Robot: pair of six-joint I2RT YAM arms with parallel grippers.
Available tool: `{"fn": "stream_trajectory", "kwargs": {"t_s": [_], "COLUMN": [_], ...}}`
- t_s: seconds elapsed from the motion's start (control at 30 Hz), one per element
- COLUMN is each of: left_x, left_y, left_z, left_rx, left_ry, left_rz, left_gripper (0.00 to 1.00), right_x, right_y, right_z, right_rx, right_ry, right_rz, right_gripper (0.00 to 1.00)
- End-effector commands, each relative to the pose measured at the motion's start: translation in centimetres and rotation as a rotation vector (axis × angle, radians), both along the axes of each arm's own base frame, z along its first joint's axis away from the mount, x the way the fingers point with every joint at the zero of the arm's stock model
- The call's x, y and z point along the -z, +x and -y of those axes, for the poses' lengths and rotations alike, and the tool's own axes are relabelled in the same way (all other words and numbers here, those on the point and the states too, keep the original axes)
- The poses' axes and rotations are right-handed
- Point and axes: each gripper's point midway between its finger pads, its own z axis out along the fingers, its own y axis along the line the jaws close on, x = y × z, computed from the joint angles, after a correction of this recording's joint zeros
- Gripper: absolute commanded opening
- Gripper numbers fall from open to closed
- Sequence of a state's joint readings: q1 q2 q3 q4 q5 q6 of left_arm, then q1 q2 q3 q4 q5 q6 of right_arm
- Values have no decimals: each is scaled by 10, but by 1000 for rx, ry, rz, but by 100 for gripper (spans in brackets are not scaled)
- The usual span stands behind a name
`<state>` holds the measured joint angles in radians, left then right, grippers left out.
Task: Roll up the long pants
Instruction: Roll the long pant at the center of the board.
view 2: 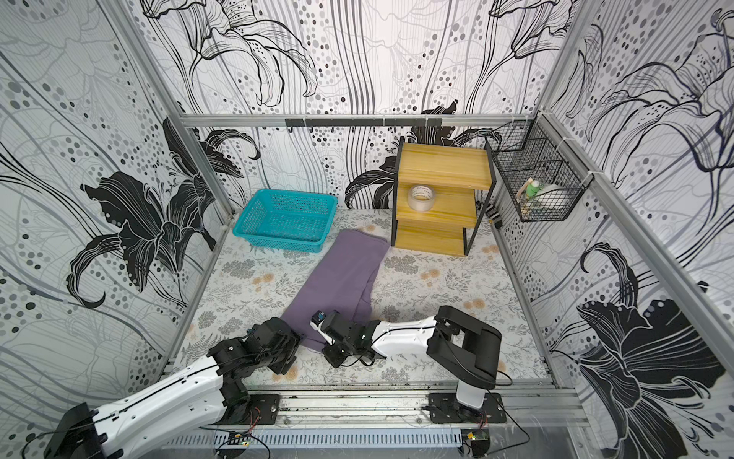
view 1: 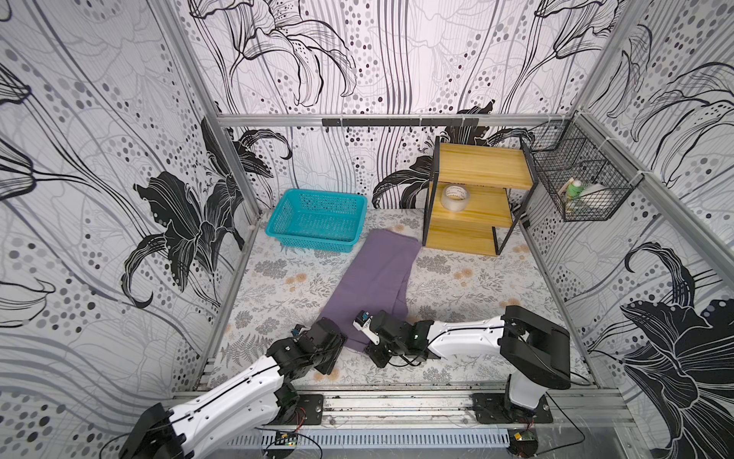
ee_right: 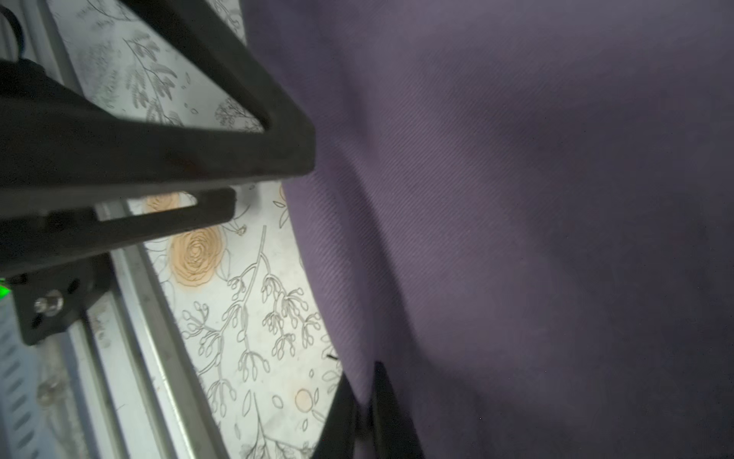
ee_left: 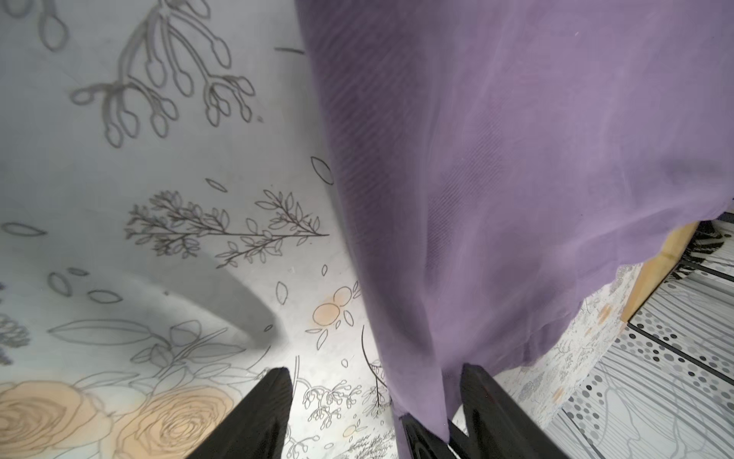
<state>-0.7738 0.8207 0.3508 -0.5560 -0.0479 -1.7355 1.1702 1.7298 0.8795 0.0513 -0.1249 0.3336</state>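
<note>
The long pants (view 1: 373, 278) (view 2: 341, 274) are dusky purple and lie folded lengthwise, running diagonally from the wooden shelf toward the table's front middle. Both arms reach in at the near end of the pants. In the right wrist view my right gripper (ee_right: 359, 393) is shut on the pants (ee_right: 516, 198), with the fabric edge pinched between its tips. In the left wrist view my left gripper (ee_left: 375, 377) stands open. A corner of the pants (ee_left: 496, 179) hangs between its fingers, close against one finger (ee_left: 482, 393). The drawstring is hidden.
A teal basket (view 1: 317, 218) stands at the back left beside the pants' far end. A wooden shelf (view 1: 476, 171) with a tape roll (view 1: 455, 196) stands at the back right. A wire basket (view 1: 576, 179) hangs on the right wall. A metal rail (view 1: 397, 401) runs along the front.
</note>
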Motion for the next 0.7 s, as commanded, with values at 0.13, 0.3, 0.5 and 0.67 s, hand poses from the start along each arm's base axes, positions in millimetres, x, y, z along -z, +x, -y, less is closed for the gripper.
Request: {"fn": "stream_trajectory", "kwargs": {"t_s": [0.13, 0.3, 0.5, 0.67], "left_x": [-7, -2, 4, 5], "left_y": [26, 33, 37, 38], "left_z": [19, 5, -3, 2], "left_rx": [-33, -63, -86, -82], "left_ry": [-52, 30, 58, 41], "left_rz": [75, 75, 48, 34], "left_gripper": [63, 33, 0, 0], "right_x": [-20, -8, -16, -53], "right_y": [-12, -8, 19, 30], "right_z": [5, 21, 34, 30], "right_rx": [-24, -22, 57, 39], "right_ry": [140, 54, -41, -49], "right_rz": [-153, -127, 36, 397], "right_gripper": [0, 0, 37, 58]}}
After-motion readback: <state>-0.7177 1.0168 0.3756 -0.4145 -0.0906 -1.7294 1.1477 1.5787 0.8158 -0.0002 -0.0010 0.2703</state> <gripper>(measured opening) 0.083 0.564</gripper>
